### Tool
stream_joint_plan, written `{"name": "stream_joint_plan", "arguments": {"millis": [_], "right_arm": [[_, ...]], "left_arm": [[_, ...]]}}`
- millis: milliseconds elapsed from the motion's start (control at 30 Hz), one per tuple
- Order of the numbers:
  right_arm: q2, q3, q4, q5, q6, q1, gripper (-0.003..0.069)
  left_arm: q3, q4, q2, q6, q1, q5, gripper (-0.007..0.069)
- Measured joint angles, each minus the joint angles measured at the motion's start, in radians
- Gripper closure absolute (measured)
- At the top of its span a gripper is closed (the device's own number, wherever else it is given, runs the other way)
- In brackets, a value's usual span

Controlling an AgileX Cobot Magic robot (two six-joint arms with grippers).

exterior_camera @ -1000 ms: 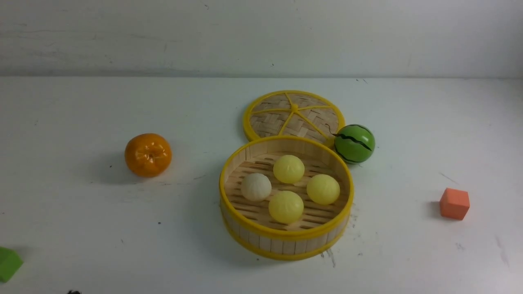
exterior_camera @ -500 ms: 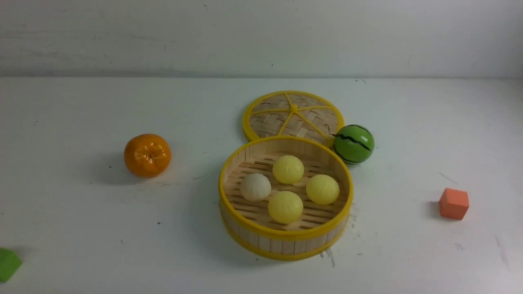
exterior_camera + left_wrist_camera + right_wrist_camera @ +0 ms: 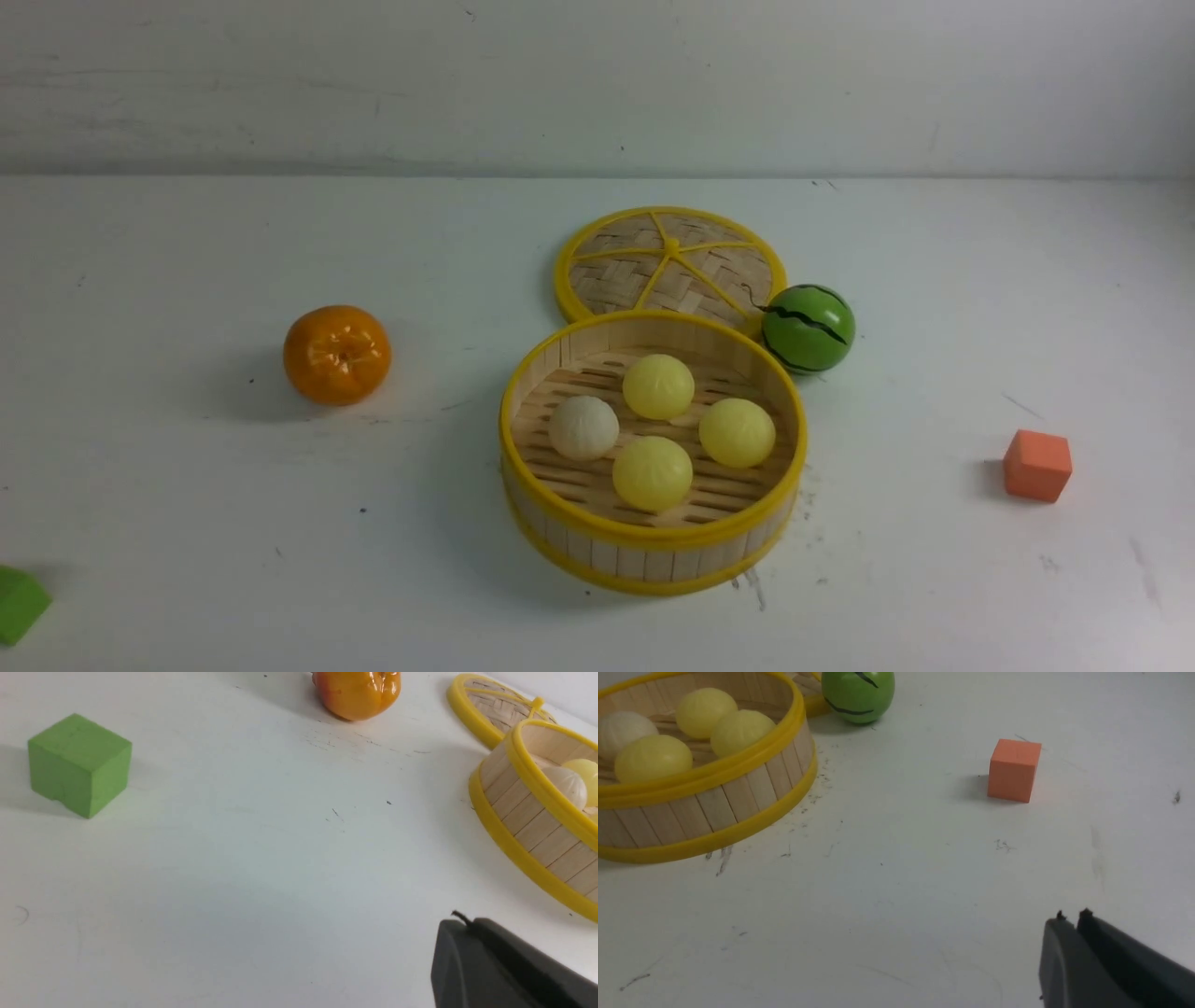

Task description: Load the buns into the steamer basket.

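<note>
The steamer basket (image 3: pixel 653 539) stands at the table's middle in the front view, and several buns lie on its slatted floor. Three are pale yellow (image 3: pixel 658 386) (image 3: pixel 737 432) (image 3: pixel 653 473) and one is off-white (image 3: pixel 583 427). Neither gripper shows in the front view. In the left wrist view my left gripper (image 3: pixel 468 920) is shut and empty, over bare table to the left of the basket (image 3: pixel 528 826). In the right wrist view my right gripper (image 3: pixel 1073 917) has its fingers together with nothing between them, to the right of the basket (image 3: pixel 714 807).
The woven lid (image 3: pixel 670 266) lies flat behind the basket, with a green striped ball (image 3: pixel 808 329) beside it. An orange tangerine (image 3: pixel 337 355) sits to the left. There is an orange cube (image 3: pixel 1037 465) at the right and a green cube (image 3: pixel 19 602) at the front left edge.
A dark tip at the front view's bottom left edge a second ago has gone out of sight. The basket, buns and other things have not moved.
</note>
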Motion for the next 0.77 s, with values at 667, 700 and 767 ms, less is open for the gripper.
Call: {"name": "stream_joint_plan", "arguments": {"millis": [667, 700, 767], "right_arm": [[0.0, 0.0, 0.0, 0.0, 0.0, 0.0, 0.0599], [0.0, 0.0, 0.0, 0.0, 0.0, 0.0, 0.0597], [0.0, 0.0, 0.0, 0.0, 0.0, 0.0, 0.0595]], "left_arm": [[0.0, 0.0, 0.0, 0.0, 0.0, 0.0, 0.0638], [0.0, 0.0, 0.0, 0.0, 0.0, 0.0, 0.0637], [0.0, 0.0, 0.0, 0.0, 0.0, 0.0, 0.0637]]}}
